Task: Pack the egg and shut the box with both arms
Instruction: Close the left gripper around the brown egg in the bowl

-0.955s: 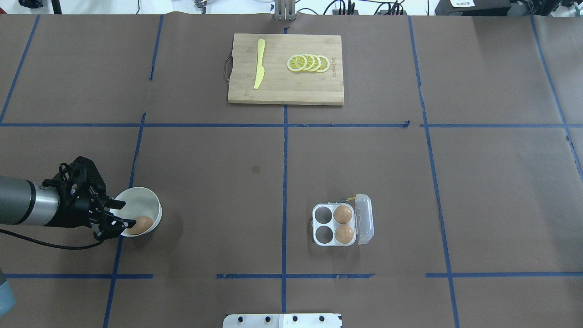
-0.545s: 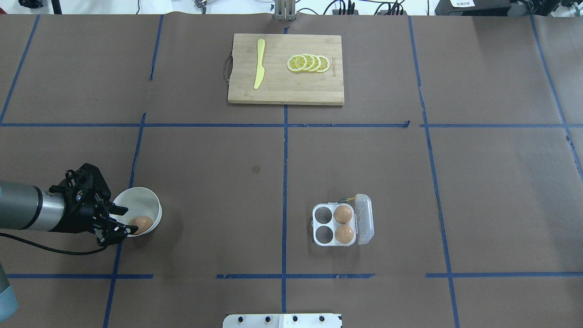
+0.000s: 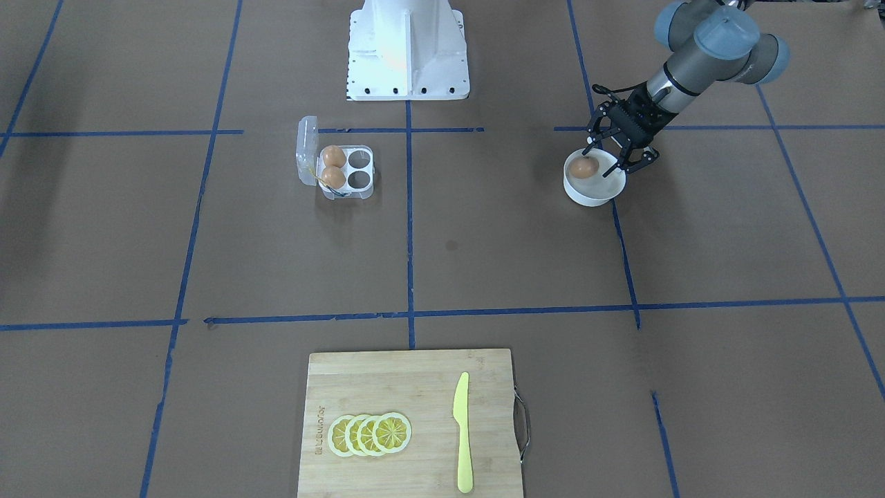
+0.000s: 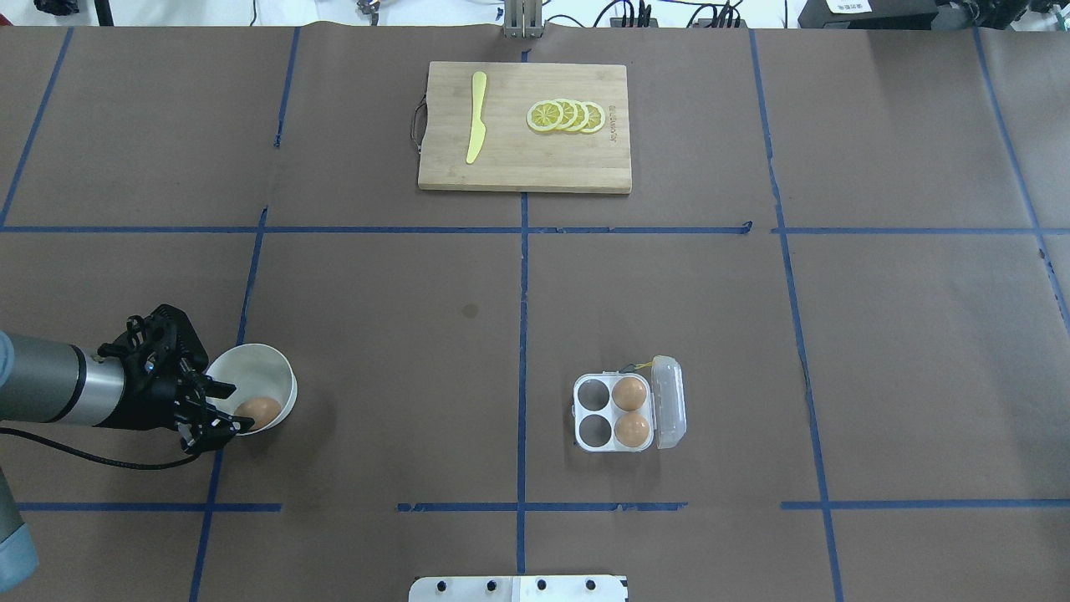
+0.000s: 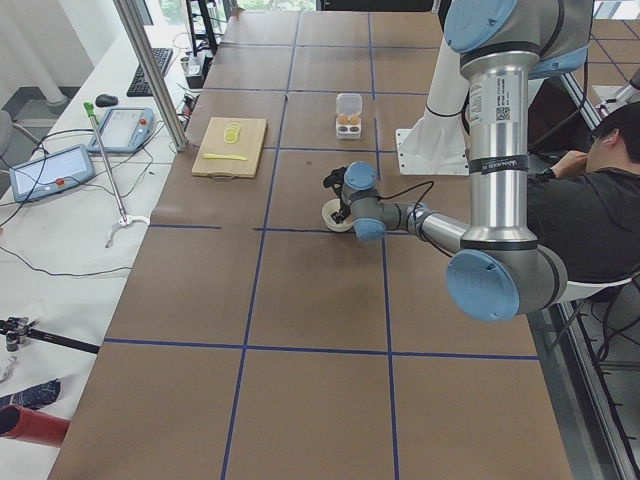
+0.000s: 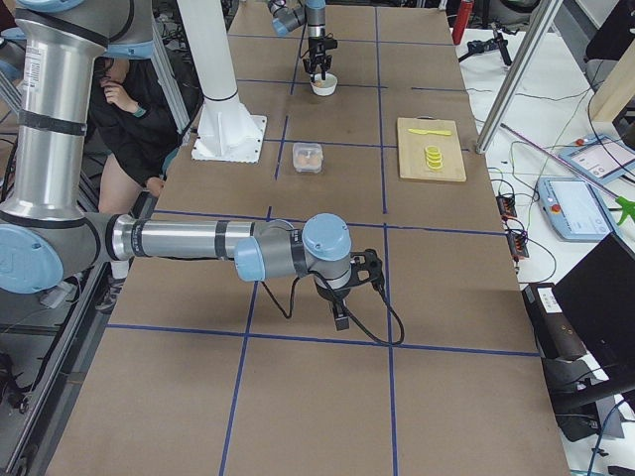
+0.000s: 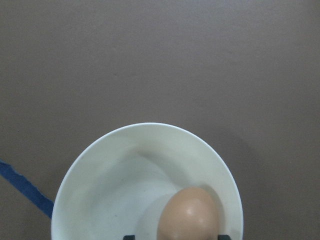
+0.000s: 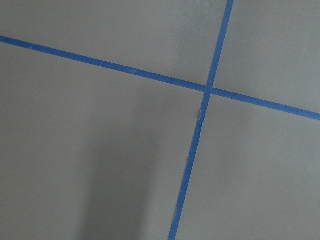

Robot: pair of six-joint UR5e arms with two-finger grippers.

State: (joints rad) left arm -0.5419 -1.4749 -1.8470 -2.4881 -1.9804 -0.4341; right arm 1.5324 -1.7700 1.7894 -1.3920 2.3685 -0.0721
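Here, my left claw is partly open and straddles the egg in the white bowl (no contact I can make out); the box sits well apart, standing open.

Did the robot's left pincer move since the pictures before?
Yes. In the overhead view the left pincer slid a little toward the robot's table edge, judged against the white bowl, which stayed put.

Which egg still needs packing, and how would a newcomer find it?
Follow the left arm to the left gripper, poised over the white bowl. The egg lies alone inside that bowl; the other two eggs sit in the clear carton.
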